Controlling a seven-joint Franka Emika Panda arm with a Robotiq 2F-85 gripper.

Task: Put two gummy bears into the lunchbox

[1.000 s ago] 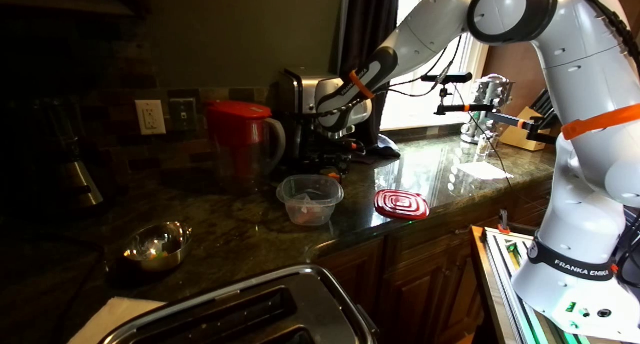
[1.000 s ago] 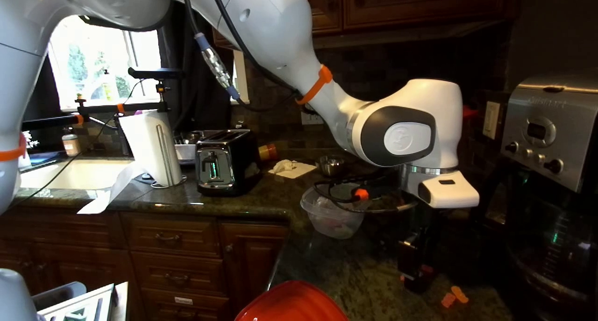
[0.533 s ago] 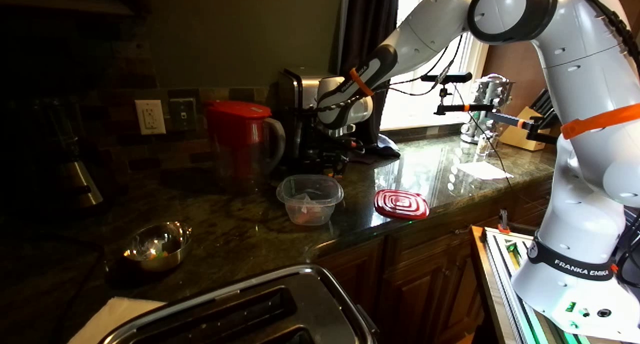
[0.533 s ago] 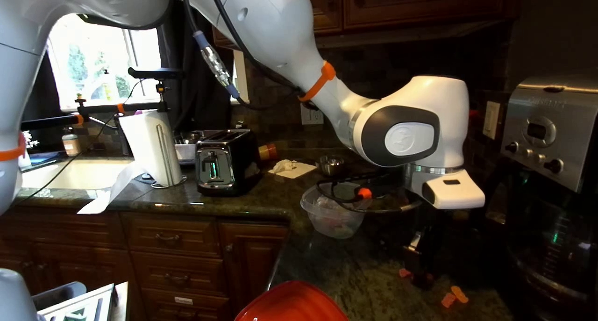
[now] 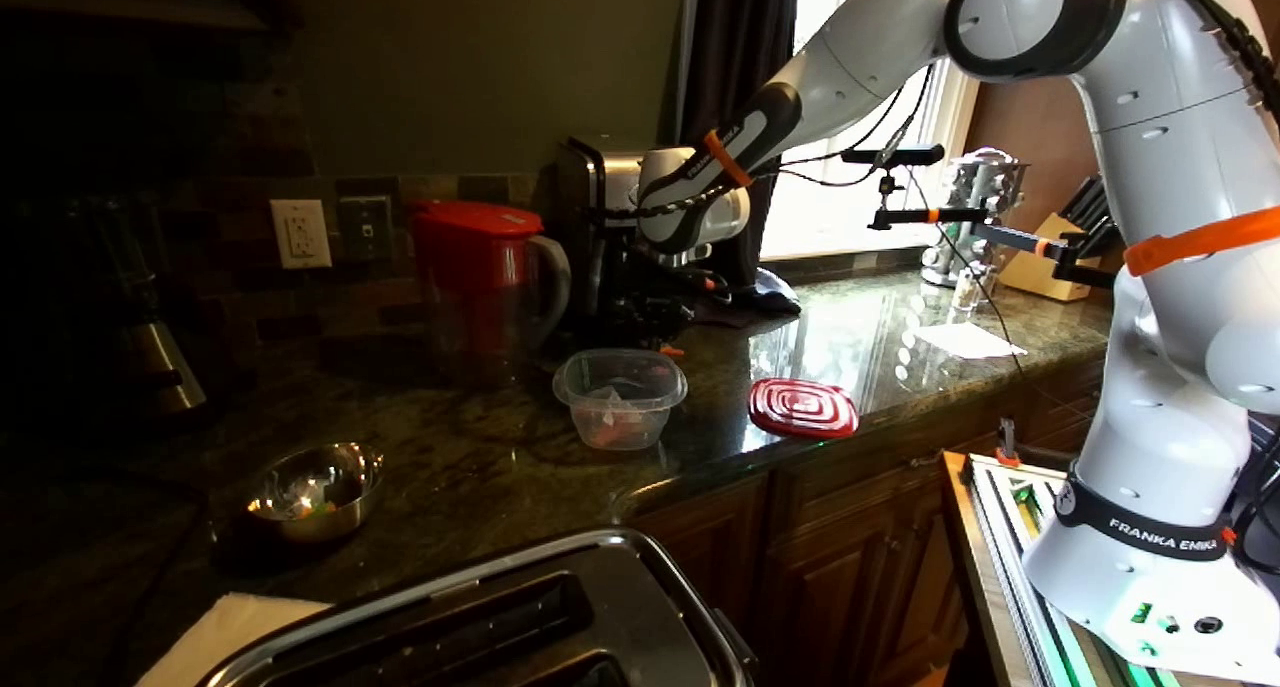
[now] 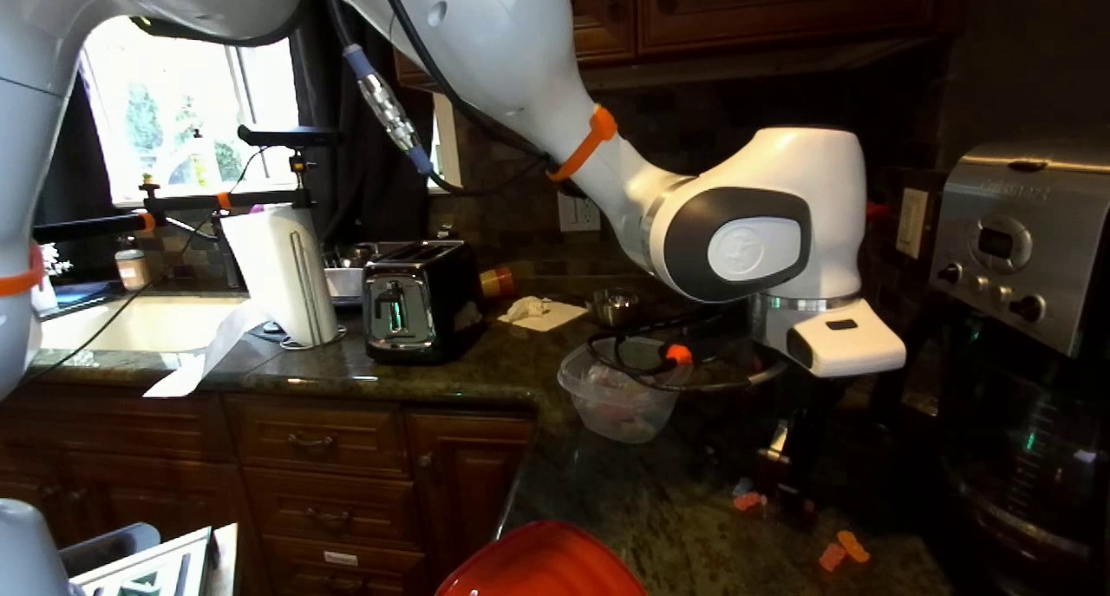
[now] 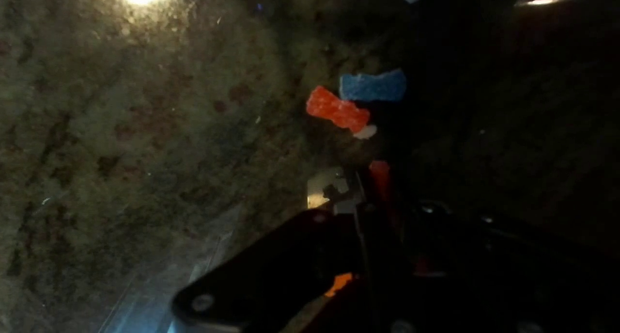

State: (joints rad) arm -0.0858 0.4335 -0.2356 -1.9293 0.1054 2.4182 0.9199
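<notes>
The lunchbox, a clear plastic tub [image 5: 632, 372], stands on the counter in both exterior views with reddish and pale bits inside. In the wrist view my gripper [image 7: 377, 179] is shut on a red gummy bear [image 7: 379, 167], whose end pokes out between dark fingers. Just beyond the fingertips lie a blue gummy bear [image 7: 374, 86] and an orange-red gummy bear [image 7: 334, 108], with a pale bit [image 7: 365, 132] at its end. An orange gummy bear [image 6: 853, 546] and a pink one [image 6: 832, 558] lie together beside the gripper. Dark shade hides much of the fingers.
The red lid [image 5: 803, 409] lies near the counter's edge. A metal bowl [image 5: 330, 517] and a red pitcher [image 5: 480, 267] stand farther off. The coffee maker [image 6: 1023, 240] rises close beside the arm. A toaster [image 6: 416, 301] stands beyond the lunchbox.
My gripper has closed on the red gummy bear and sits slightly higher, after shifting a little toward the coffee maker. The blue gummy bear has come into sight in an exterior view.
</notes>
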